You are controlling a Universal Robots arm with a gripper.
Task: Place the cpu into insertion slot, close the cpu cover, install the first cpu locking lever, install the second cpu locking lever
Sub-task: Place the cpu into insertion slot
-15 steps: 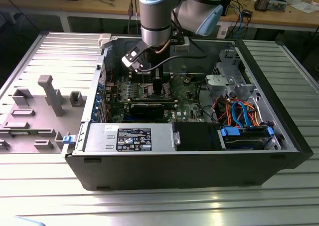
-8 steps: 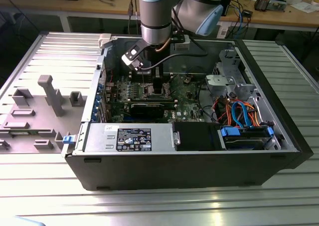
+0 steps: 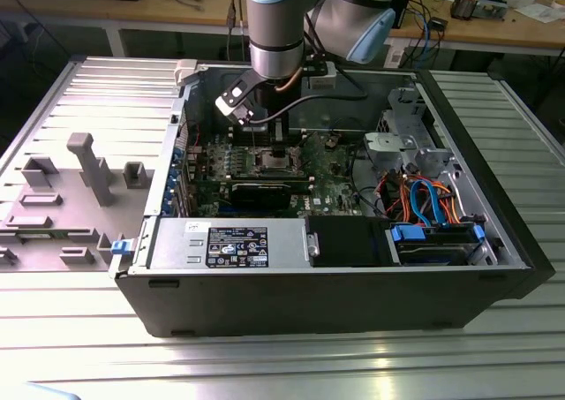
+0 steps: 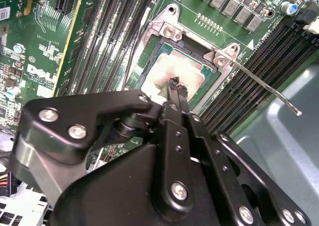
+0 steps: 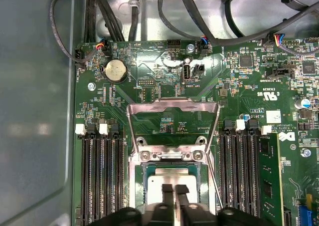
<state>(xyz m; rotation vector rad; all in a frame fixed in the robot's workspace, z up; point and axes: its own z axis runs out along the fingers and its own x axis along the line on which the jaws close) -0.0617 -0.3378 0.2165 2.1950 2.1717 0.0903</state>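
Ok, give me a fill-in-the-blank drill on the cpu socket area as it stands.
1. The cpu lies flat in its ___.
2. The cpu cover is swung ___, not down over the chip.
3. The gripper hangs directly above the ___.
Missing words: socket; open; cpu.
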